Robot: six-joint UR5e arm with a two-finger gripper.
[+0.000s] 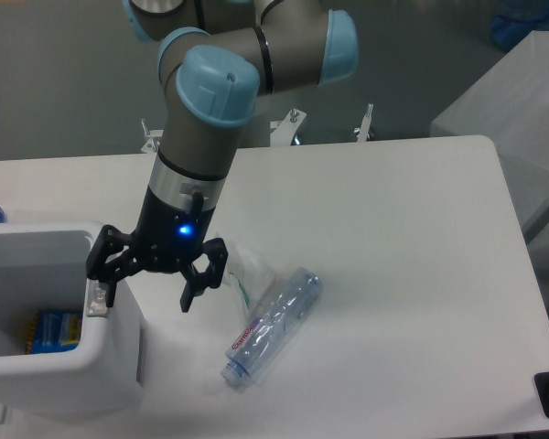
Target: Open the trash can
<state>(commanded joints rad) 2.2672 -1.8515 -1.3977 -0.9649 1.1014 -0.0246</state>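
One risk we see: bin (pixel 64 366) looks open, but our spread-open gripper (pixel 146 285) on its button (pixel 97 300) could snag lifting off.

One big boxy white plastic bin (pixel 110 366), one clear squashed plastic bottle (pixel 273 326), one thin clear plastic bag (pixel 244 271), one robot arm (pixel 201 119).

a robotics lab by the look of it — an industrial arm (pixel 210 110) with blue joint caps stands over a plain white surface (pixel 393 238), metal clamps (pixel 293 123) at its far edge, grey floor behind — nothing domestic.
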